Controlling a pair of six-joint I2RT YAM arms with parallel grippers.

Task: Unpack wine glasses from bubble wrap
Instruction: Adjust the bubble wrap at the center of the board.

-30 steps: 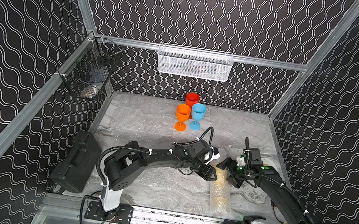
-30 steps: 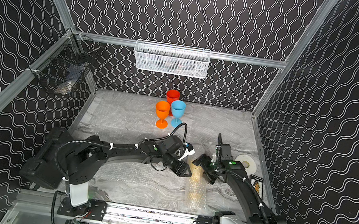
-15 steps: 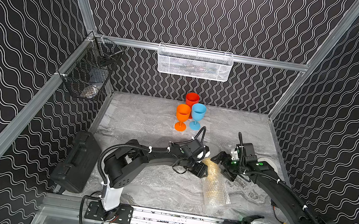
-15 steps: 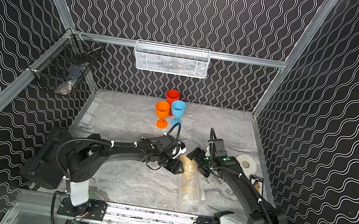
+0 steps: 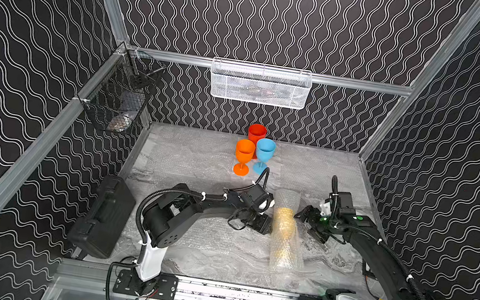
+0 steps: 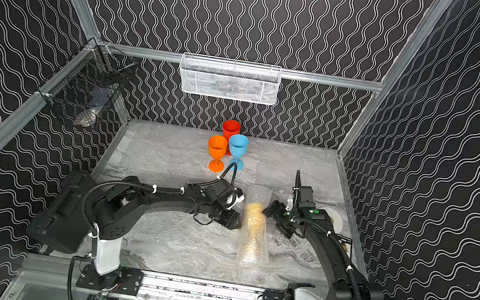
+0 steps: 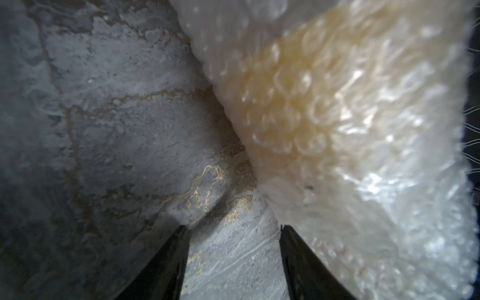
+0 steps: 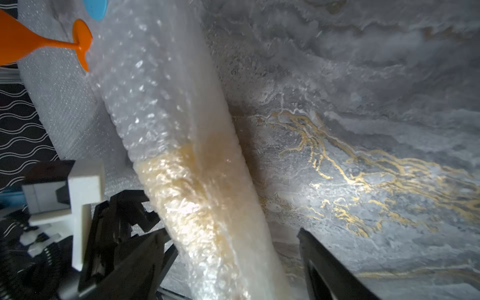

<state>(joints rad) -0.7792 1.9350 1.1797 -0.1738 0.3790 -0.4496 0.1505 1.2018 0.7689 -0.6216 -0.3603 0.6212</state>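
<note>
**Inspector A:** Left side, please.

**Inspector B:** The left arm [image 5: 191,205] lies low, elbow bent, forearm near level and reaching toward the centre. The left gripper [image 7: 232,228] points toward the right arm's side, jaws partly apart.

**Inspector A:** Right side?

**Inspector B:** The right arm [image 5: 383,259] extends forward from its base, wrist turned inward. The right gripper [image 5: 308,224] faces the left gripper, near it but apart, jaws spread wide.

Black arms [image 5: 210,208], white base links [image 5: 151,258], black cables [image 5: 138,216].
</note>
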